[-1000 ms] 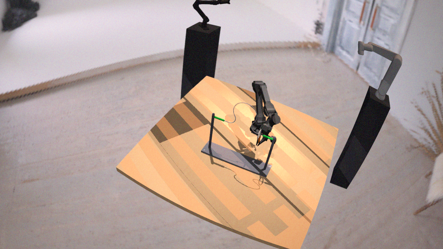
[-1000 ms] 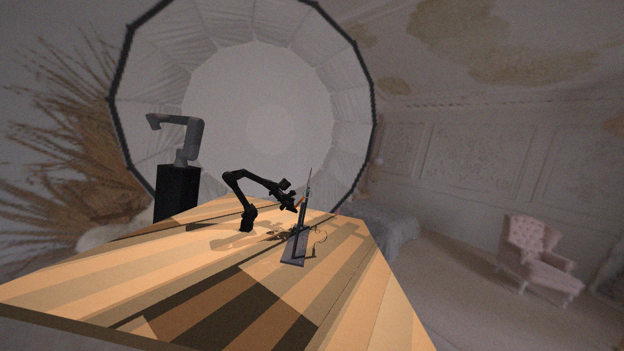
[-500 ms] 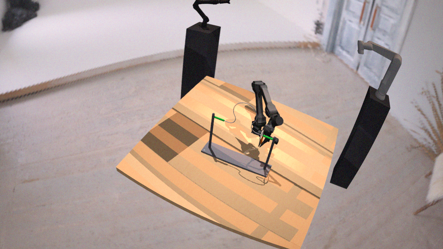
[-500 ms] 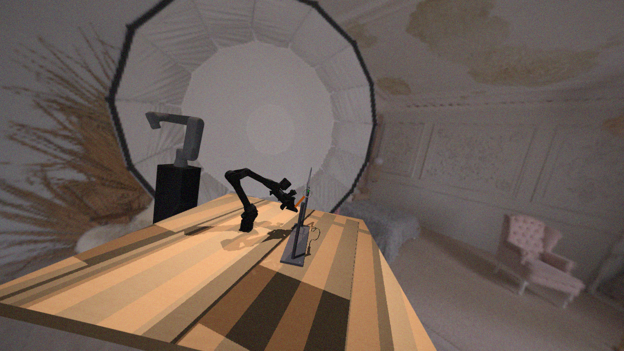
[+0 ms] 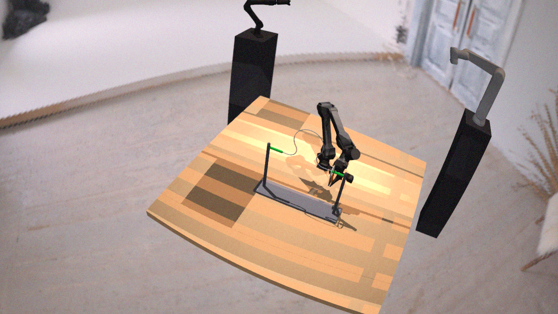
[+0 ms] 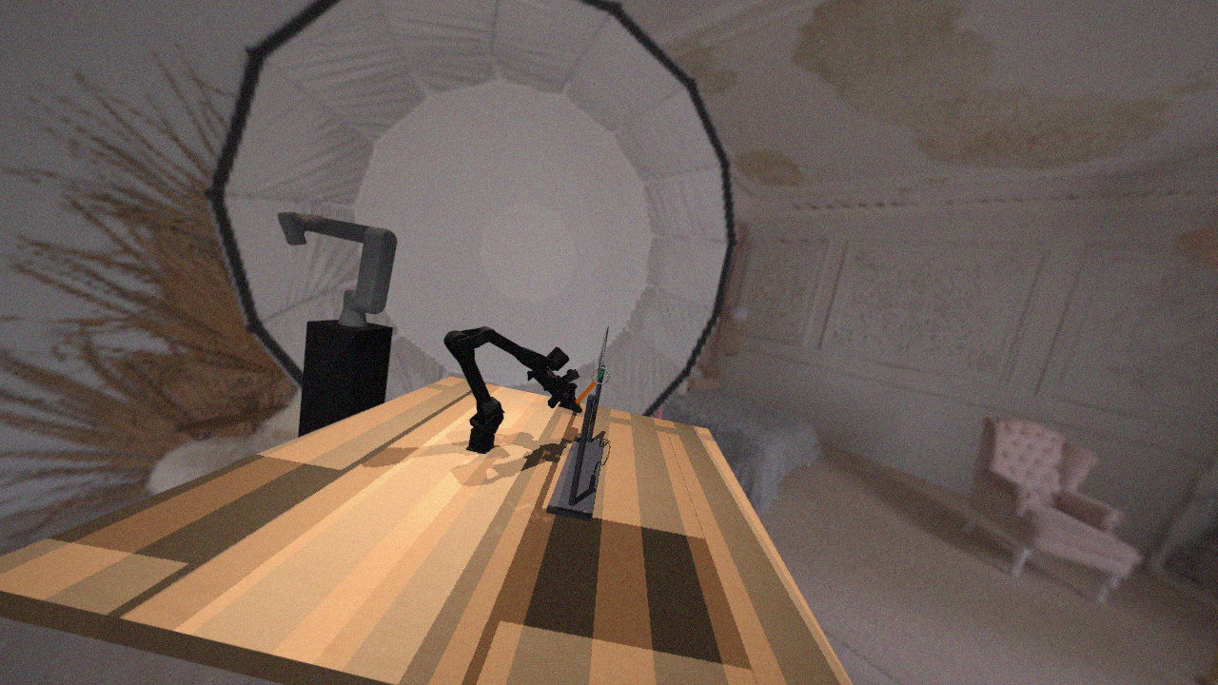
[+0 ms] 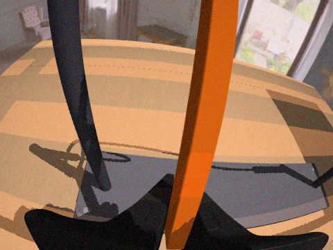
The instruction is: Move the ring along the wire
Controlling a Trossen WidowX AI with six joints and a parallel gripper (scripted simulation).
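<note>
My gripper (image 5: 330,183) (image 6: 578,406) (image 7: 177,180) is shut on the orange handle (image 5: 331,179) (image 6: 586,391) (image 7: 208,114), which slants up from the fingertips to the ring (image 5: 331,172) (image 6: 593,376). The ring is around the wire at the inner part of the green part (image 5: 338,174) by the right post (image 5: 340,192) in the top view. The thin grey wire (image 5: 307,130) bends behind and beside my arm toward the other green part (image 5: 276,149) at the left post (image 5: 266,165). The ring is out of the wrist view, and its exact gap to the wire is too small to tell.
The grey base (image 5: 290,199) (image 6: 568,502) (image 7: 257,198) carries both posts on the wooden table (image 5: 273,250). The right post (image 7: 67,59) rises left of the handle in the wrist view. Two other arms stand on black pedestals (image 5: 251,66) (image 5: 448,175) beyond the table.
</note>
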